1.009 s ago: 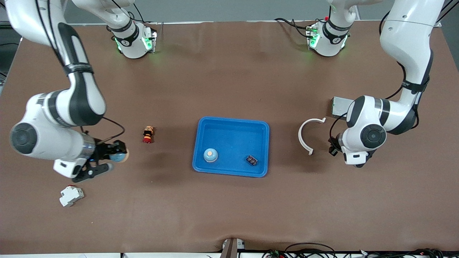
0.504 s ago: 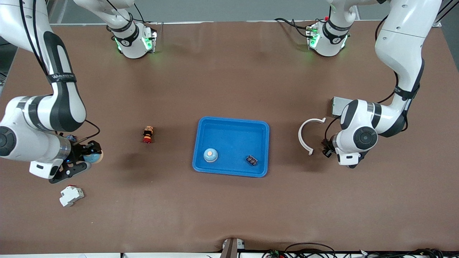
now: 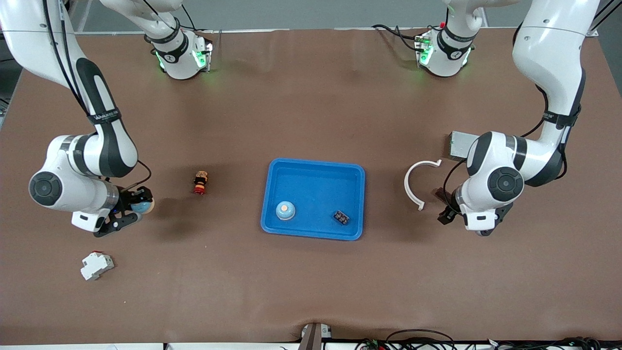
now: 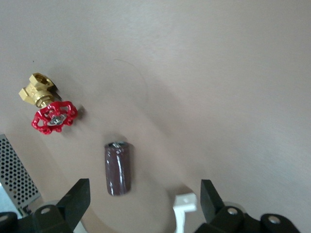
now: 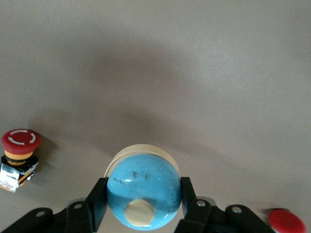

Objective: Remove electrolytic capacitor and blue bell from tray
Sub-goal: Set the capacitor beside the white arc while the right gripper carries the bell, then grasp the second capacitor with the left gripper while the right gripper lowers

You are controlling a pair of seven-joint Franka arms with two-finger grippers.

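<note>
The right gripper (image 3: 138, 208) is clamped on the glossy blue dome-shaped bell (image 5: 143, 189), out of the shallow bright-blue plastic tray (image 3: 316, 162) but not yet set down. The left gripper (image 4: 143, 188) hangs wide apart and empty, with the maroon cylindrical electrolytic capacitor (image 4: 117, 168) on the brown surface (image 3: 311, 107) just below it — that half looks done. No writing is readable.

Tray (image 3: 316, 187): bright blue, rectangular, raised rim, flat at mid-table. It holds a blue dome (image 3: 285, 210) with a pale knob, possibly another bell.

Electrolytic capacitor (image 4: 117, 168): dark maroon cylinder, on its side on the table outside the tray, toward the left arm's end.

Blue bell (image 5: 143, 196): glossy dome, cream button, clamped in the right gripper (image 5: 142, 203), outside the tray.
</note>
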